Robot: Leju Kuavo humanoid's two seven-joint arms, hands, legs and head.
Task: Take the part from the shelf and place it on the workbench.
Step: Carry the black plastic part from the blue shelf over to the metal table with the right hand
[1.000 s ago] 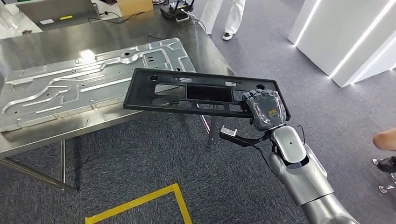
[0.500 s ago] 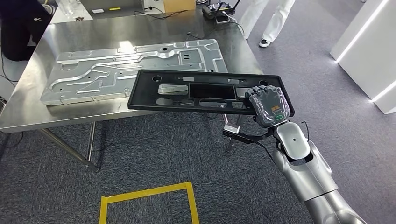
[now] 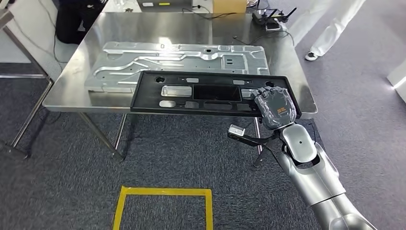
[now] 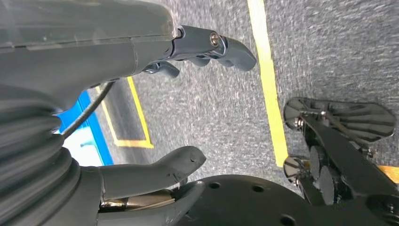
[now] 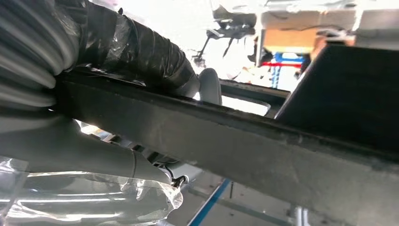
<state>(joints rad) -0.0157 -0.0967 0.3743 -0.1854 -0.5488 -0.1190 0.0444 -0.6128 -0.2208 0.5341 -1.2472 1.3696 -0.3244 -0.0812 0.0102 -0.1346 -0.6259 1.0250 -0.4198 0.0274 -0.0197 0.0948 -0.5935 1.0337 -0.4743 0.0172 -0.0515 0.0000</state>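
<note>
The right hand (image 3: 274, 109) grips one end of the long black panel (image 3: 206, 92), holding it level over the counter's (image 3: 306, 98) near edge, apparently ready to set down beside the metal sheet (image 3: 177, 57), while the left hand (image 4: 155, 117) hangs open above the floor.

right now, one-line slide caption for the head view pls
Right hand holds a black panel by one end, above the near edge of the steel workbench.
</note>
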